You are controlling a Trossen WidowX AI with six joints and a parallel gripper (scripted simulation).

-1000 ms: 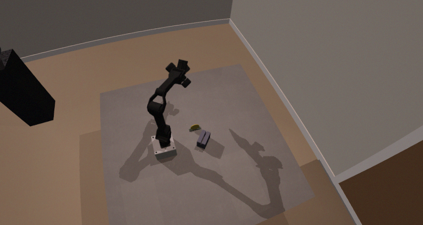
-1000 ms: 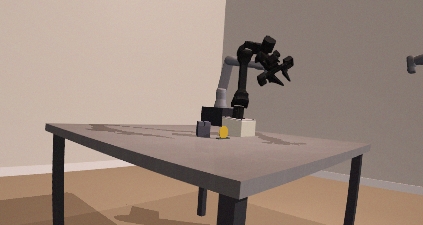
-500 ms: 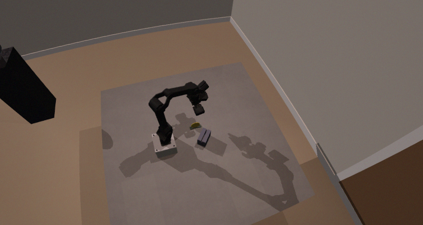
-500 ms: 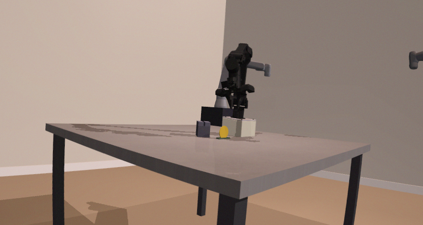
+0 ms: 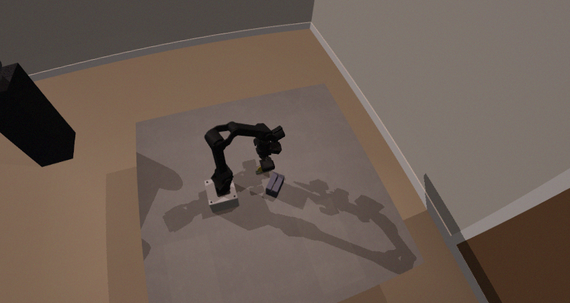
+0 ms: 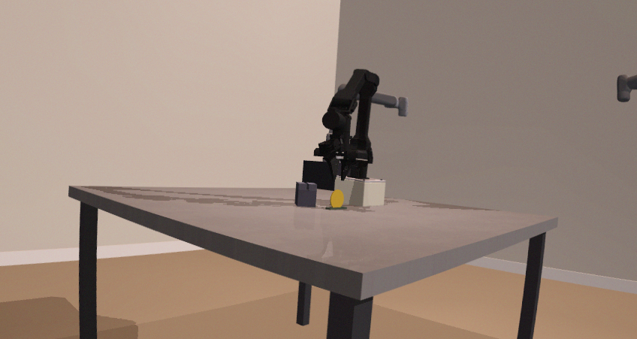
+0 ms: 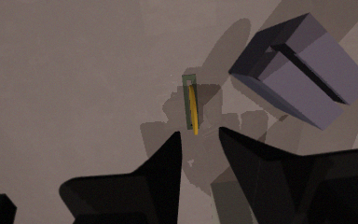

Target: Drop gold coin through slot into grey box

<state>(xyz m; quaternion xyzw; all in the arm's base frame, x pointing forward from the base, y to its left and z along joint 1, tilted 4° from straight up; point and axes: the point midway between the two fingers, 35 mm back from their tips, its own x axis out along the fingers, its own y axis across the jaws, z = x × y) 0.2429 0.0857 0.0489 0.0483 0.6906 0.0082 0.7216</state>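
The gold coin [image 5: 259, 169] [image 6: 336, 198] [image 7: 194, 109] stands on edge in the dark-green holder [image 6: 330, 208] [image 7: 185, 103]. In the wrist view it runs nearly up and down and leans slightly to the left. My gripper [image 6: 338, 179] [image 7: 199, 133] is open and empty, pointing down above the coin. In the wrist view the coin's lower end shows between the fingertips. The closed grey box [image 5: 274, 185] [image 6: 306, 195] [image 7: 288, 84] stands beside the holder, to its right in the wrist view. Its dark lid slot runs diagonally there. The wrist hides part of the coin in the top view.
The arm's pale base block [image 5: 224, 206] [image 6: 374, 193] stands on the grey table [image 5: 224, 264] [image 6: 312, 233] near the holder and box. A black block [image 5: 35, 116] [image 6: 315, 172] and a grey arm [image 6: 386, 99] are beyond the table. Arm shadows cross the table top.
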